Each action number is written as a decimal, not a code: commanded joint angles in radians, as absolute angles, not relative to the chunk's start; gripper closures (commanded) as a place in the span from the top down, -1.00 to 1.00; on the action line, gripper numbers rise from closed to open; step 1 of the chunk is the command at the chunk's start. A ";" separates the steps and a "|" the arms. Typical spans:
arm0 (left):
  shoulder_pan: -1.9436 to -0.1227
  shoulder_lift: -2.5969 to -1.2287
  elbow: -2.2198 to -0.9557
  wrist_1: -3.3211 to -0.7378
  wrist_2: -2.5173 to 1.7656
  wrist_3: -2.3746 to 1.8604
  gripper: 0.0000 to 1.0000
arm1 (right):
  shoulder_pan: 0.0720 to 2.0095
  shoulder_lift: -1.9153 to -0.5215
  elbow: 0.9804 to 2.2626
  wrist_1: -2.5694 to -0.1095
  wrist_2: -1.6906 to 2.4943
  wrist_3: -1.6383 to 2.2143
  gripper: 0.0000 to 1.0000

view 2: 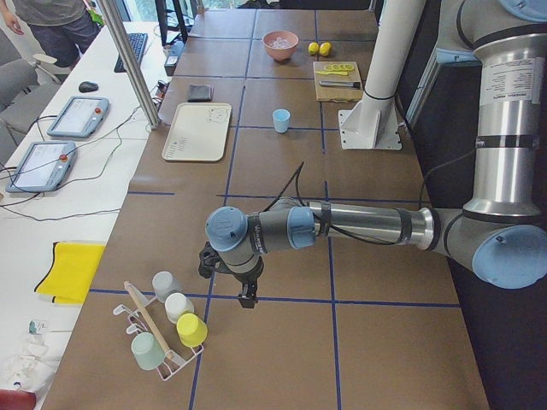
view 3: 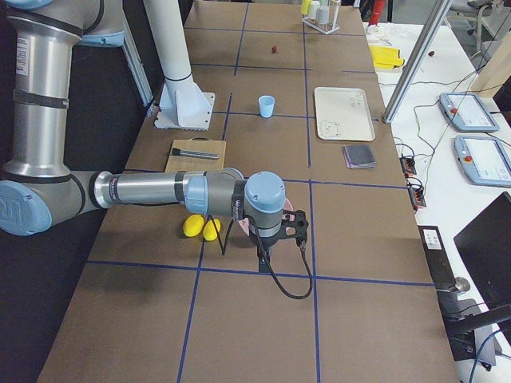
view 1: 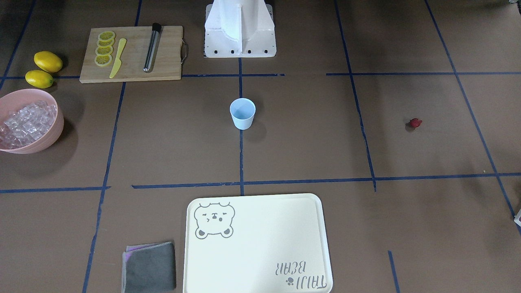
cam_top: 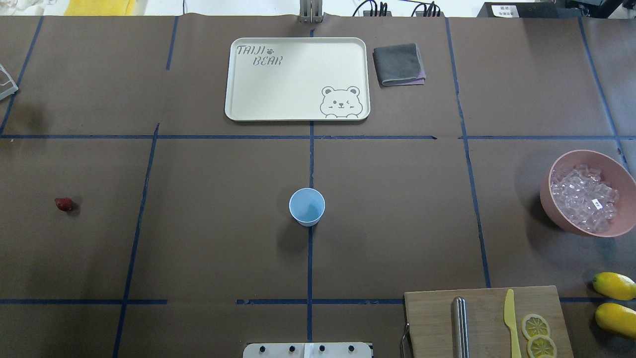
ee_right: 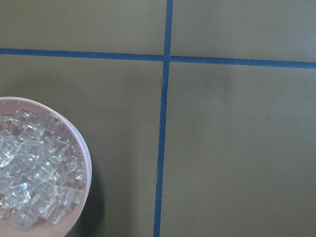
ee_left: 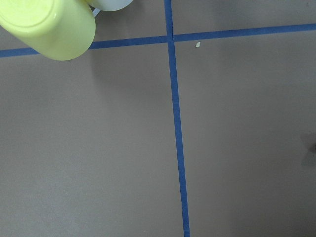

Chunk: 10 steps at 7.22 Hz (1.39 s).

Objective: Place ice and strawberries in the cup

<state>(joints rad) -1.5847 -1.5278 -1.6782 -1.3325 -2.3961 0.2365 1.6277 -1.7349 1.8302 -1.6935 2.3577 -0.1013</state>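
The light-blue cup (cam_top: pixel 307 206) stands upright and empty at the table's centre; it also shows in the front view (view 1: pixel 242 114). The strawberry (cam_top: pixel 64 204) lies alone far to the robot's left. The ice (cam_top: pixel 584 196) fills a pink bowl (cam_top: pixel 550 201) far to the right, and the right wrist view shows it (ee_right: pixel 29 168) at lower left. My left gripper (view 2: pixel 248 295) hangs over the table's left end, close to the strawberry. My right gripper (view 3: pixel 263 257) hangs just beyond the bowl. I cannot tell whether either is open or shut.
A cream tray (cam_top: pixel 238 99) and a grey cloth (cam_top: pixel 399 64) lie at the far side. A cutting board (cam_top: pixel 432 318) holds lemon slices, a yellow knife and a metal rod. Two lemons (cam_top: pixel 615 286) lie beside it. A rack of cups (view 2: pixel 175 329) stands beside the left gripper.
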 commanded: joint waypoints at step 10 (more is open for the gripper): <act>-1.585 -1.526 -1.678 -1.331 -2.398 0.238 1.00 | 1.343 -1.582 1.966 -1.690 2.275 -0.069 0.99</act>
